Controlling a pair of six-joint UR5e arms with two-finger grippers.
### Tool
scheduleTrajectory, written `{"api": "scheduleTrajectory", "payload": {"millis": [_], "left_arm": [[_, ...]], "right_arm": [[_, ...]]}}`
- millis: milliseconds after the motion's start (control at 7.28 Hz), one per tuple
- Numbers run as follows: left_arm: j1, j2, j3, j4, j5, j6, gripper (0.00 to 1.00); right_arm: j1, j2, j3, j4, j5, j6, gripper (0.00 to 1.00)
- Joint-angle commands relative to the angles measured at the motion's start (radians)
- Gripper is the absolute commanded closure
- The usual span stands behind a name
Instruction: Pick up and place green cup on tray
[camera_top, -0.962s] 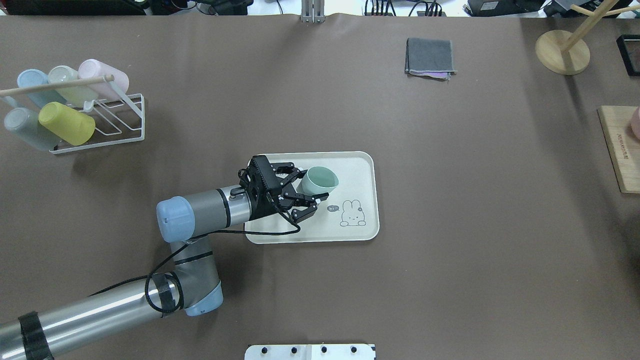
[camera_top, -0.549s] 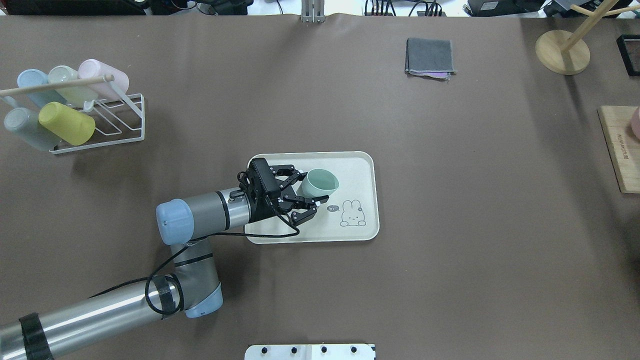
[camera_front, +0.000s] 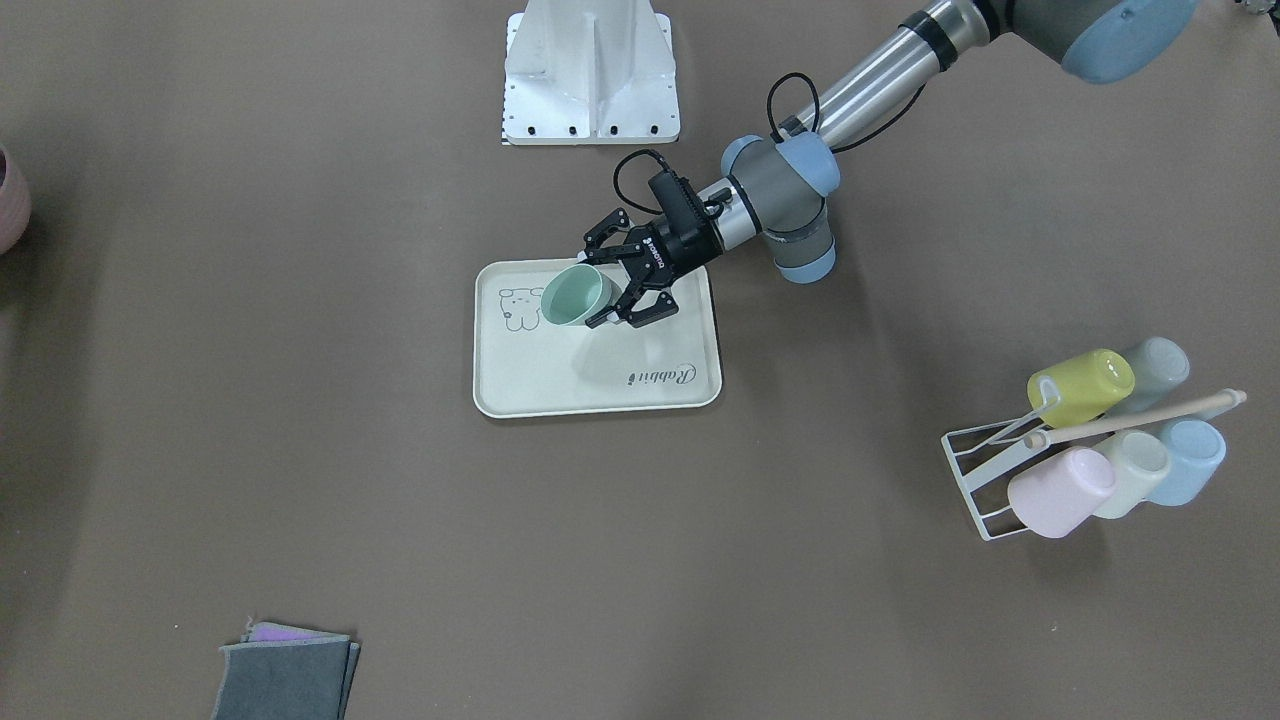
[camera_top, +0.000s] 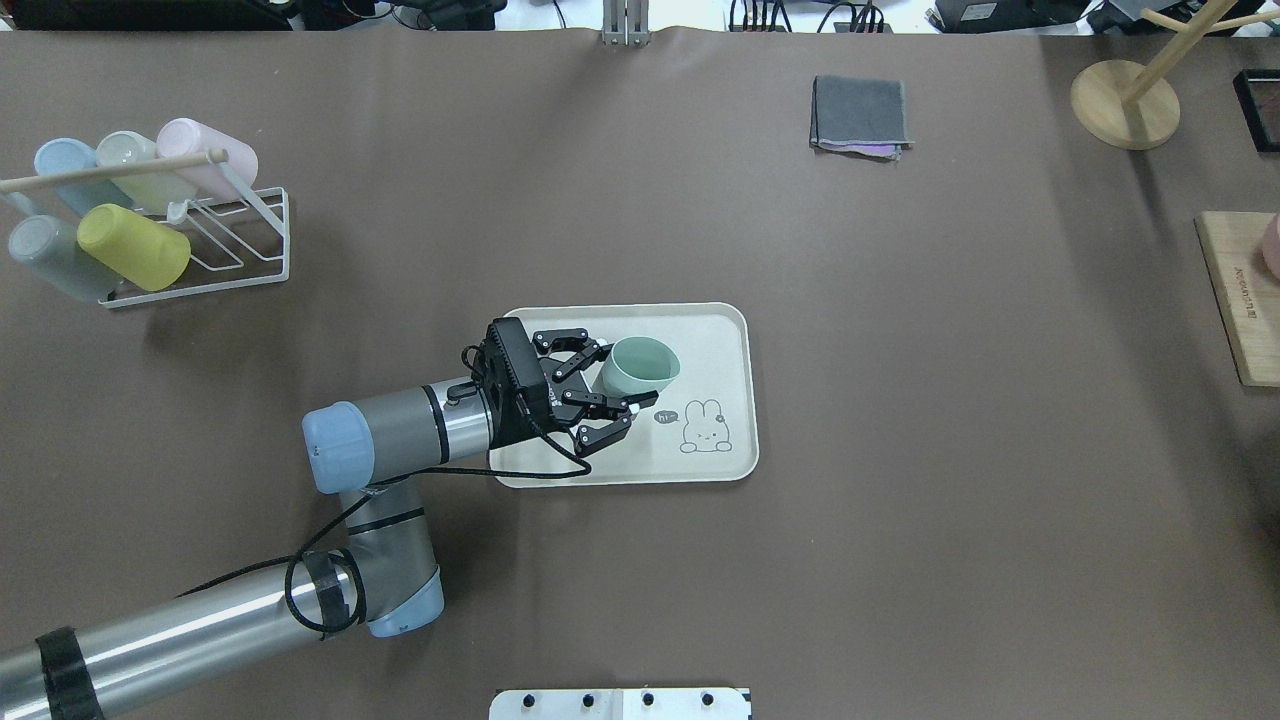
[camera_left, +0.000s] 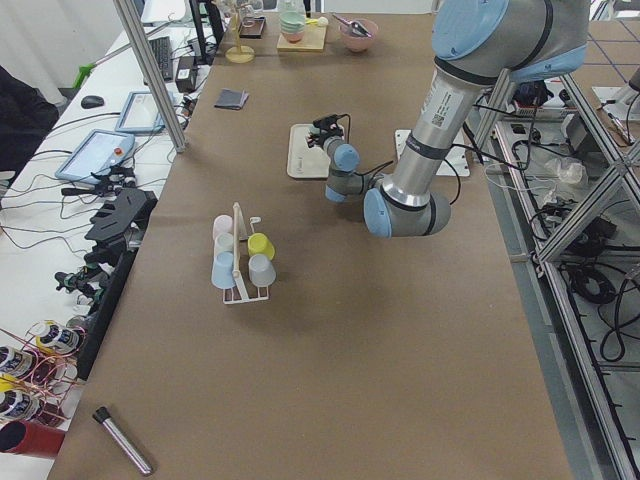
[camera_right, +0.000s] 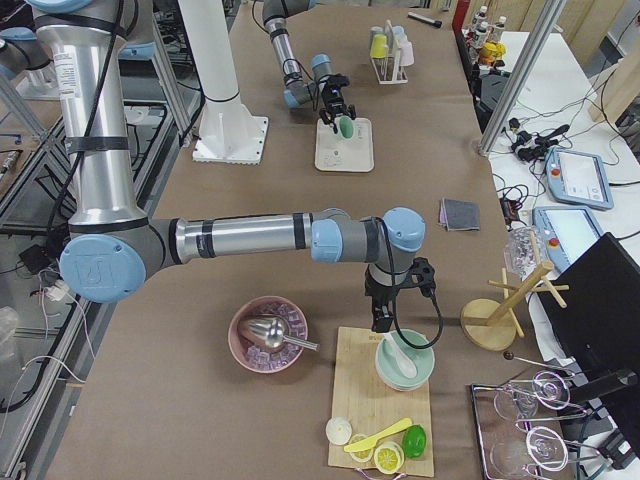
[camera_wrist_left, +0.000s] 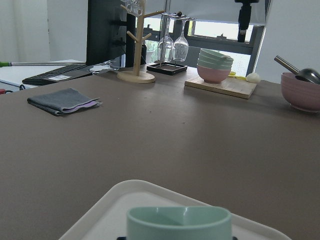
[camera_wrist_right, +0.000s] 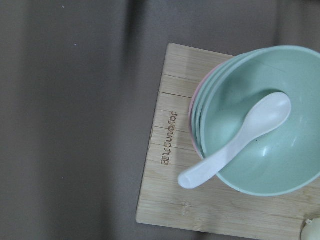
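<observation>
We see the green cup (camera_top: 640, 366) tilted, mouth up, held at the tray (camera_top: 715, 335). It is well inside the rim, just beside the small animal drawing. In the front view the green cup (camera_front: 572, 297) is likewise at the tray (camera_front: 560, 385).

The left gripper (camera_top: 615, 380) comes in low from the side w/ jaws partly open, closed on the cup. The cup's near wall sits btw the tips. The pads still hold it, so the cup isn't standing free yet. The wrist cam shows the cup rim at bottom centre w/ the tray edge behind.

So we judge the placing nearly done. What's left is prob. setting it upright, opening the jaws and backing off w/o nudging the cup.

Handling, as we judge it:
- **Feel:** light, stiff plastic w/ a thin wall and a smooth, somewhat slippery surface. Not fragile, but being empty it tips easily.
- **Taper:** it may slide in flat pads.
- **Best hold:** across the wall at approx mid-height, below the rim, w/ a gentle squeeze.

The right gripper (camera_right: 383, 328) hangs over a stack of bowls (camera_right: 405, 365) at the far end. It shows in the side cam only, so we can't tell how open it is.

The cup rack (camera_top: 265, 230) holds other cups, well apart from the tray.
</observation>
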Motion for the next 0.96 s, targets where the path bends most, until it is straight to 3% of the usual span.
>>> {"api": "scheduleTrajectory", "payload": {"millis": [0,549,824], "left_arm": [[0.002,0.001,0.000,-0.005,0.000,0.001,0.36],[0.000,0.006,0.000,-0.011,0.000,0.008,0.19],[0.000,0.015,-0.004,-0.019,0.000,0.010,0.17]], "right_arm": [[0.000,0.002,0.000,0.000,0.001,0.000,0.00],[0.000,0.005,0.002,0.000,0.001,0.001,0.00],[0.000,0.006,0.002,0.000,0.001,0.001,0.00]]}}
